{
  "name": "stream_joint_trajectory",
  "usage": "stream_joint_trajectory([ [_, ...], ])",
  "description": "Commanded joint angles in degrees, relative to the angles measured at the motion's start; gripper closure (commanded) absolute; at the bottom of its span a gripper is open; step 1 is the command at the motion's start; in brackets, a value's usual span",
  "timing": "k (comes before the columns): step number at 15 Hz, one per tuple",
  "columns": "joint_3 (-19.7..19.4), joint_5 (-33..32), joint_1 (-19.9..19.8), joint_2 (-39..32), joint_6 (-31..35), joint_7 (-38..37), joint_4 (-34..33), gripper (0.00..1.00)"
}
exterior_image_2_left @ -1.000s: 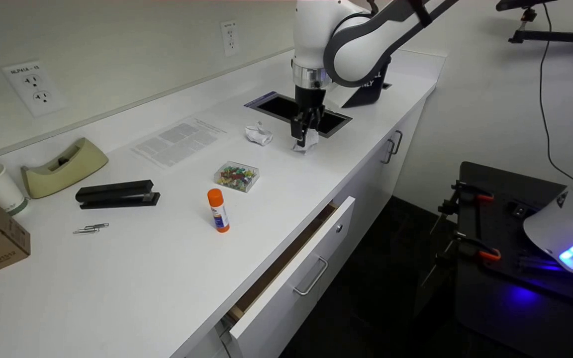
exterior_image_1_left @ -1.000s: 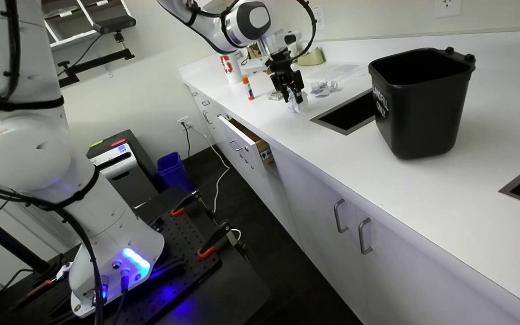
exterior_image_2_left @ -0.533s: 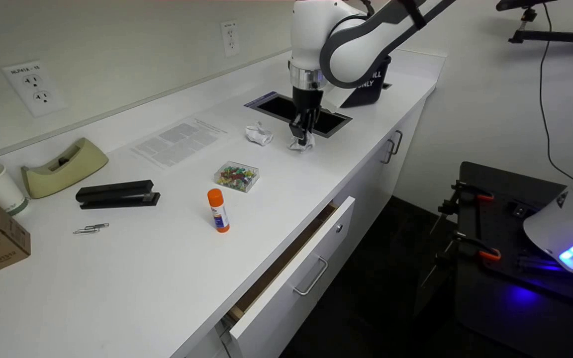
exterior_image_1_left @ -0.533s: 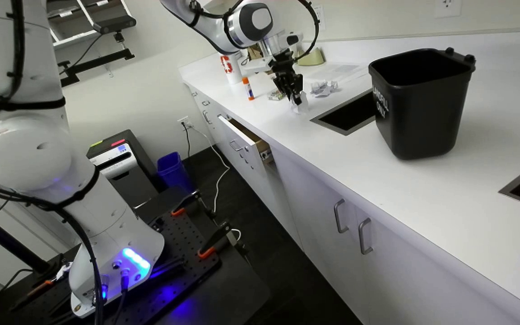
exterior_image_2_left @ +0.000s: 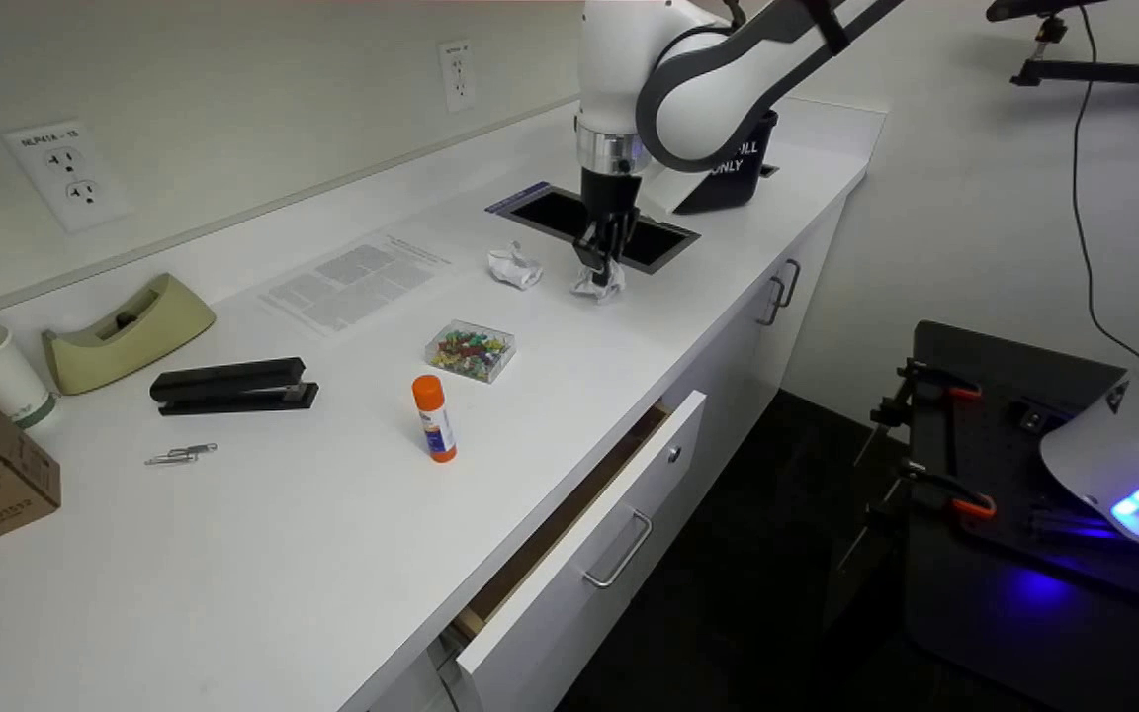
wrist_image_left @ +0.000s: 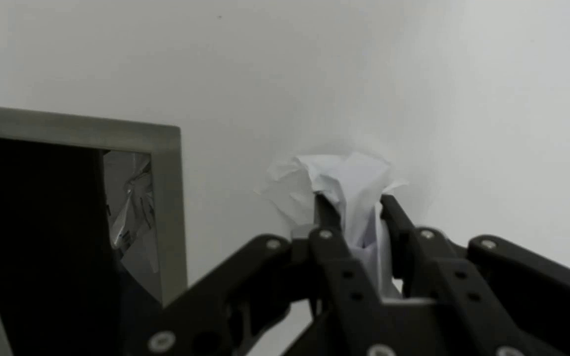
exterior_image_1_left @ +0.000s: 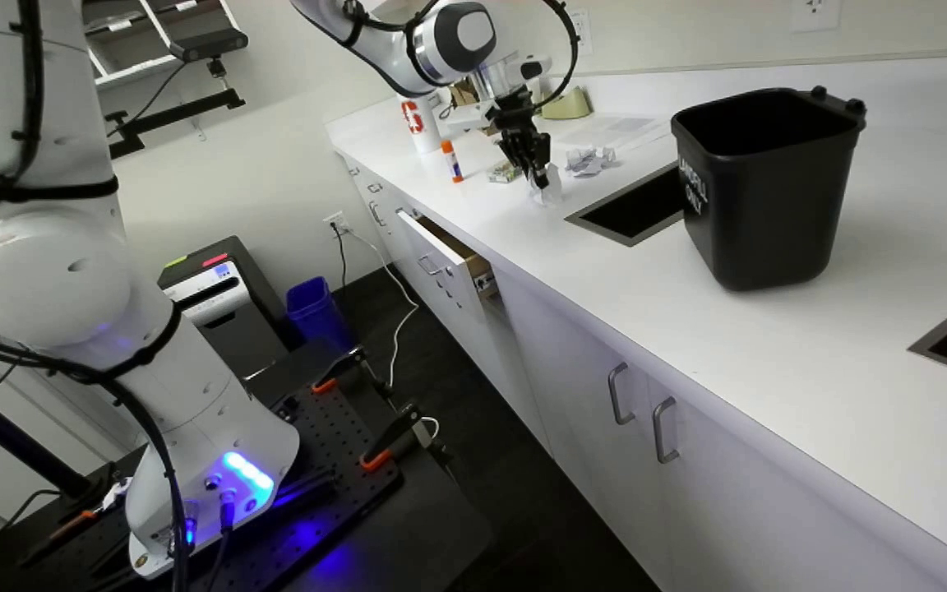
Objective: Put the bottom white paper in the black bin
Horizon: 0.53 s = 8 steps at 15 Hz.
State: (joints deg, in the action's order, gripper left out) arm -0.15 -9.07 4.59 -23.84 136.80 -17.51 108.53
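My gripper (wrist_image_left: 353, 198) is shut on the bottom white paper (wrist_image_left: 361, 178), a crumpled wad. A fold of it is pinched between the black fingers, and loose edges flare out past the fingertips. In both exterior views this paper (exterior_image_1_left: 553, 191) is low at the counter surface, with the gripper (exterior_image_2_left: 603, 275) pointing down over it; whether it touches the counter I cannot tell. The black bin (exterior_image_1_left: 761, 214) stands upright on the counter, beyond the near sink opening from the gripper. The arm partly hides the bin (exterior_image_2_left: 743, 173) in an exterior view.
Another crumpled white paper (exterior_image_2_left: 515, 267) lies close by. A dark rectangular sink opening (wrist_image_left: 168, 207) sits between gripper and bin. Also on the counter are a pin box (exterior_image_2_left: 471, 351), a glue stick (exterior_image_2_left: 434, 420) and a stapler (exterior_image_2_left: 231, 386). A drawer (exterior_image_2_left: 589, 554) is pulled out below.
The gripper's fingers have come together on the paper. Gripper and paper have shifted slightly in both exterior views, with little motion in the last half second. The bin has not moved.
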Motion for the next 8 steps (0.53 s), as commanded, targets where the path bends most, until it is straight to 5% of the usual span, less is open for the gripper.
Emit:
stream_joint_trajectory([
  [1,-3.2,-0.7,2.4,8.7,1.4,-9.0,6.6,0.94],
  [4,-5.6,-3.5,3.0,15.1,1.3,-17.7,10.4,0.94],
  [8,-6.0,-18.8,3.0,21.1,-3.5,-32.7,12.7,0.94],
])
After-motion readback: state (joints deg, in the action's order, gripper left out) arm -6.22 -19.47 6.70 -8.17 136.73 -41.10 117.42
